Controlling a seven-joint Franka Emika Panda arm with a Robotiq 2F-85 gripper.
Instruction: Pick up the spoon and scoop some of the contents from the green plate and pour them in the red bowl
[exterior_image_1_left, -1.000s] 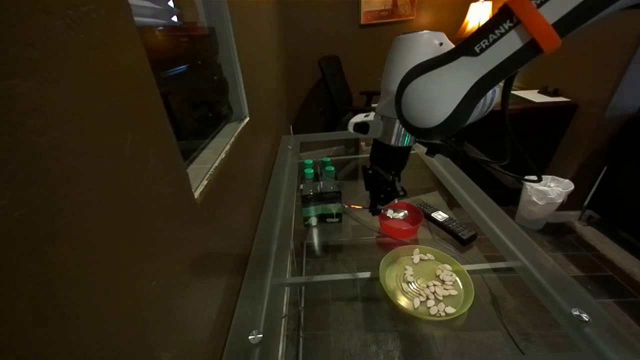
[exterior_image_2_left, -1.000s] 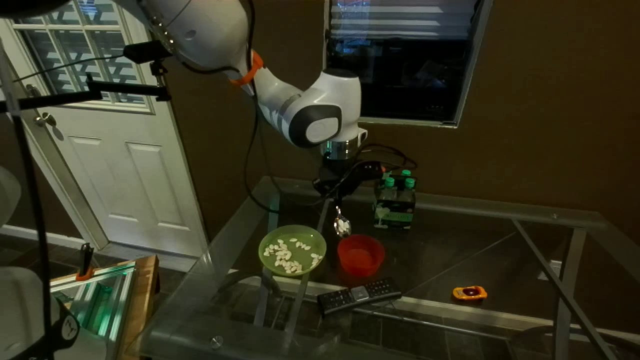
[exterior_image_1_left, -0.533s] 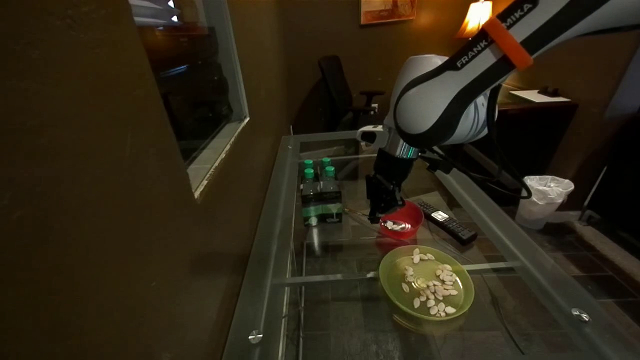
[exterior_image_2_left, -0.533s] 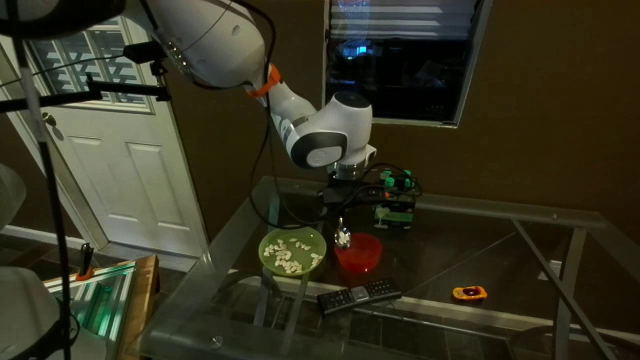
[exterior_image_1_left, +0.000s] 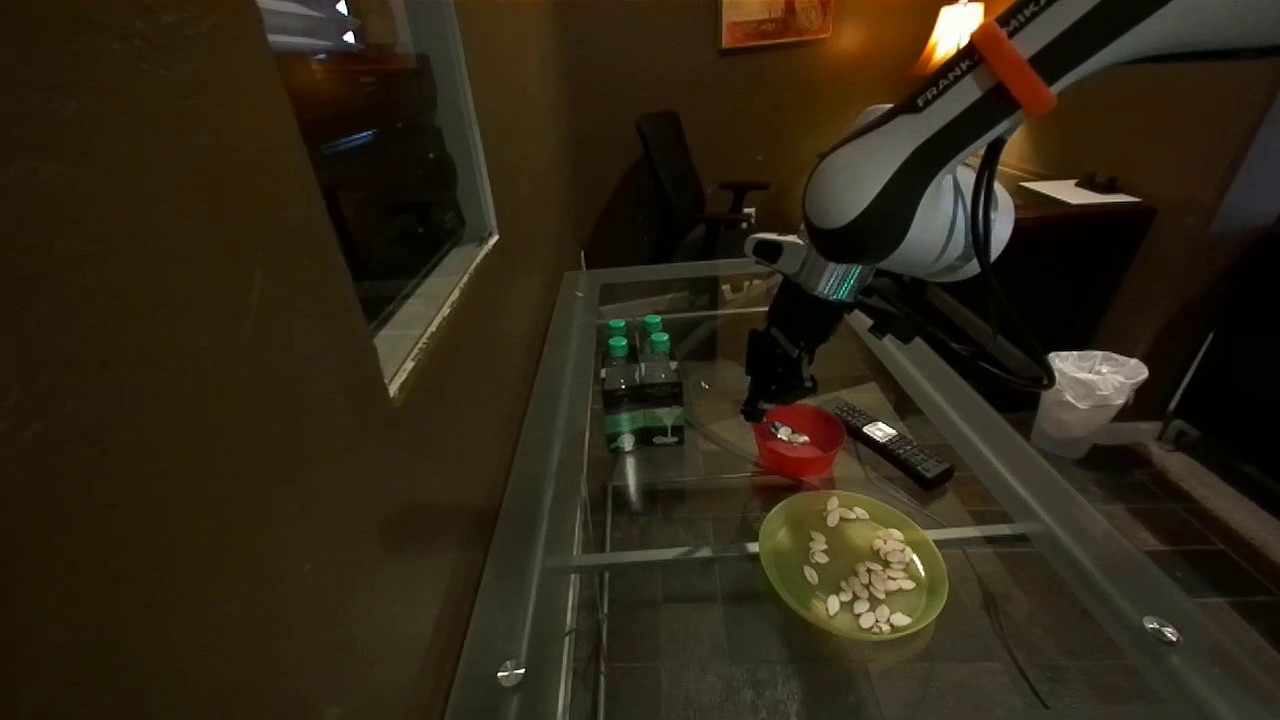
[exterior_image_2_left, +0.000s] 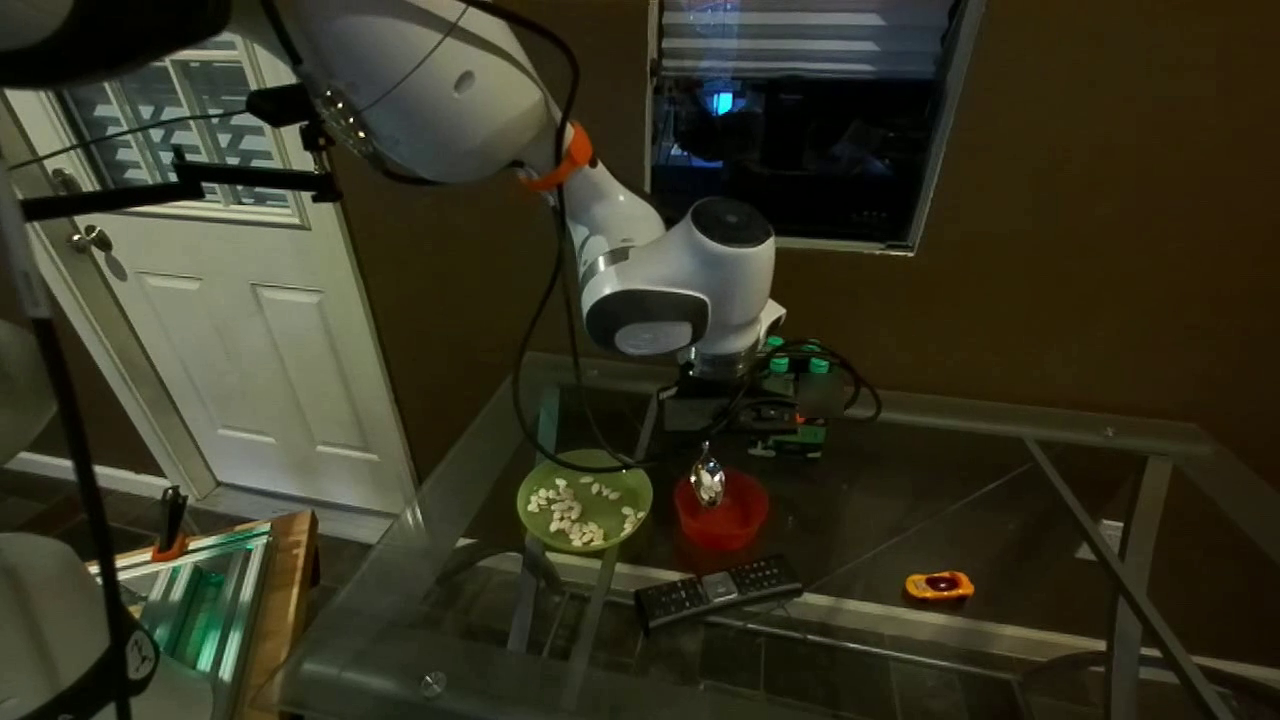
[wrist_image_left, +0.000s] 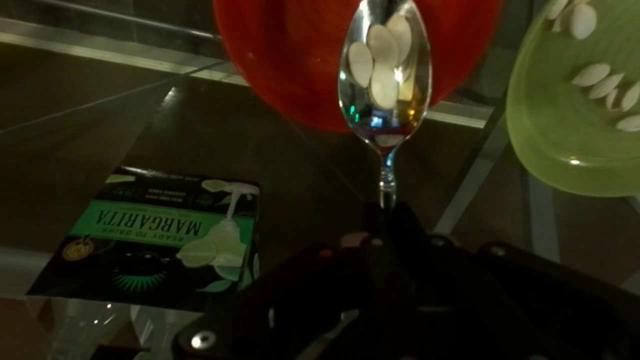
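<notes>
Above the glass table (exterior_image_2_left: 900, 505), the gripper (wrist_image_left: 388, 212) clamps the spoon (wrist_image_left: 381, 121), which juts beyond it.

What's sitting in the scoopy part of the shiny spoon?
Pale, seed-like pieces, some overlapping, lie in the spoon. Its surface right beneath them is covered, and the gripper hides part of the handle.
</notes>
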